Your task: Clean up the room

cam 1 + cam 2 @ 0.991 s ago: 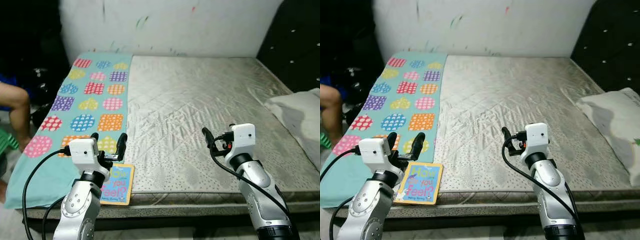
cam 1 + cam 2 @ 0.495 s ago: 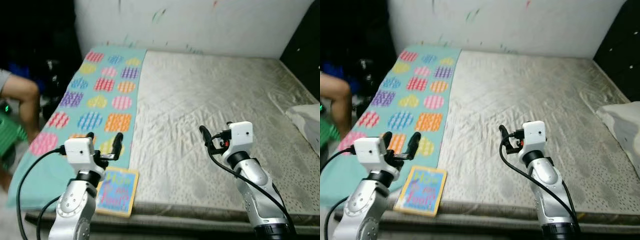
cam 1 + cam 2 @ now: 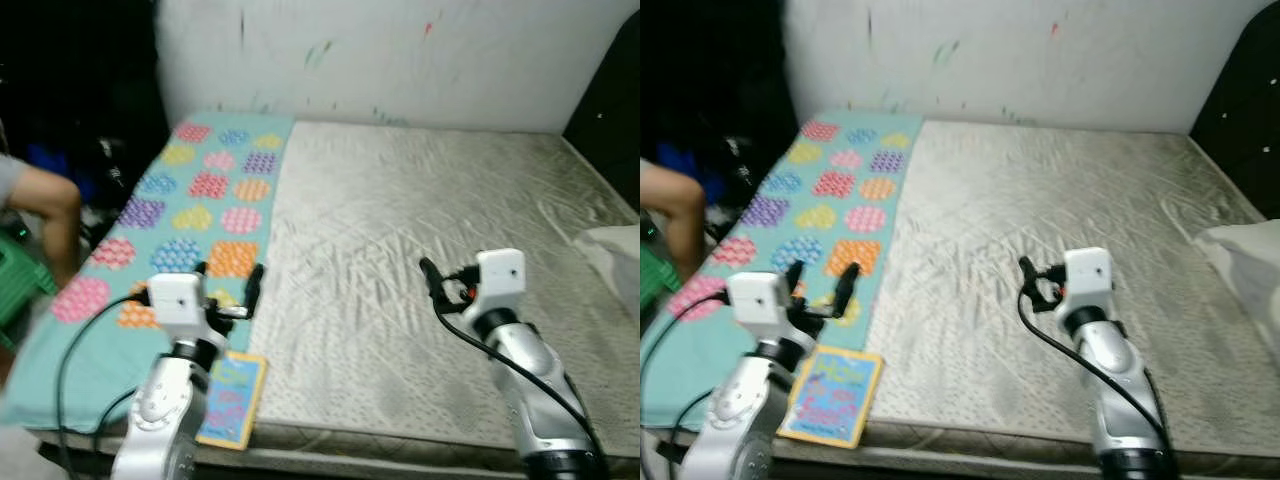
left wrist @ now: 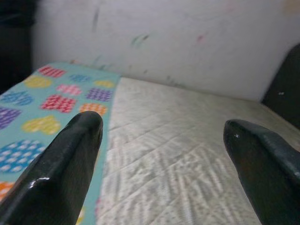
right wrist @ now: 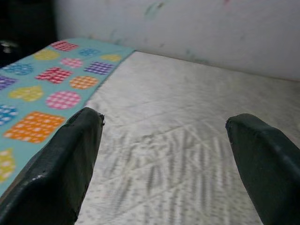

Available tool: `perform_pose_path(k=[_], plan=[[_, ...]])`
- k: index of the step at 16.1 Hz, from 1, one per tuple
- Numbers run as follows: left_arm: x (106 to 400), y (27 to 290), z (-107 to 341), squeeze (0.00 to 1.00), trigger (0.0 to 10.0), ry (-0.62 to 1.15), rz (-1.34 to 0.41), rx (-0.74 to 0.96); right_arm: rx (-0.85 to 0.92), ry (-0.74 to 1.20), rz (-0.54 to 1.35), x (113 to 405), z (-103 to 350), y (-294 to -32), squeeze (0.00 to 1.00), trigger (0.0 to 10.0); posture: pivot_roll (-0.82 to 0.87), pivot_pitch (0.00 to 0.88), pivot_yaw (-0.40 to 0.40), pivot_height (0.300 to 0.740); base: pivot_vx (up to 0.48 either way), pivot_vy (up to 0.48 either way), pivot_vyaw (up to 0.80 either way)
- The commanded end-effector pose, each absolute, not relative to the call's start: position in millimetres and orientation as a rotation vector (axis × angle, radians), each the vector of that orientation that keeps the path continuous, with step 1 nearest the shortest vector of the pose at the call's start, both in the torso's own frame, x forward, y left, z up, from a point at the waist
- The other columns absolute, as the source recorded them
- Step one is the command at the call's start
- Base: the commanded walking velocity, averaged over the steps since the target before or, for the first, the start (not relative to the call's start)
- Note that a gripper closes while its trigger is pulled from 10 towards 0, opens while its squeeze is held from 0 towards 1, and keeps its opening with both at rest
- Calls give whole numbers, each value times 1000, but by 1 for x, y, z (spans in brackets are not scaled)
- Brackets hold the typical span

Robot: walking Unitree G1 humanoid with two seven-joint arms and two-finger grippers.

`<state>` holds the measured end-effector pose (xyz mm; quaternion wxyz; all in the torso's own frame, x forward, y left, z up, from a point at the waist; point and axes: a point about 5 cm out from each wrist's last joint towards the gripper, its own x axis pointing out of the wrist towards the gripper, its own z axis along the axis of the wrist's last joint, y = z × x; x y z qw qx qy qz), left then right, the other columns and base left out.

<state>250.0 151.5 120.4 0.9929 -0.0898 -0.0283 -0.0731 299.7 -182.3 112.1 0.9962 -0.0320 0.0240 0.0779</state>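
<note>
Risk: your book (image 3: 829, 394) lies at the near edge of the mattress (image 3: 420, 230), mostly on the teal mat (image 3: 190, 210); nudge it outward and you could tip it off; the views are blurred, so judge your reach carefully.
Left gripper (image 3: 227, 285): raised well above the book, fingers spread wide, holding nothing.
Right gripper (image 3: 1026, 271): hovering over bare mattress, well apart from the book; fingers wide open, empty.
Bystander: a person's knee (image 3: 55, 200) sits beside the bed on your left; mind your swing.

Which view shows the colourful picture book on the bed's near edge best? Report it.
The right eye view: the colourful picture book lies whole, mostly on the teal mat, beside the left gripper. In the left eye view, that arm covers its edge. The wrist views look past it.
</note>
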Motion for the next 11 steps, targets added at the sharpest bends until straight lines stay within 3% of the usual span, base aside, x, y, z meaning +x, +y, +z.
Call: perform_pose_path(k=[1,3,8,11], plan=[[249,156,118,0,10000,-39,-128,-156,-70,19,191,302,119,-176,0,10000,10,0,-34,740,0,0,0],[247,158,112,0,10000,4,-139,-75,-91,27,248,301,119,-172,0,10000,7,0,-39,740,0,0,0],[243,163,104,0,10000,72,-294,18,-118,53,348,308,123,-174,0,10000,3,0,-43,740,0,0,-659],[244,159,100,0,10000,86,-337,36,-154,78,428,303,118,-165,0,10000,-18,0,-36,740,0,0,0]])
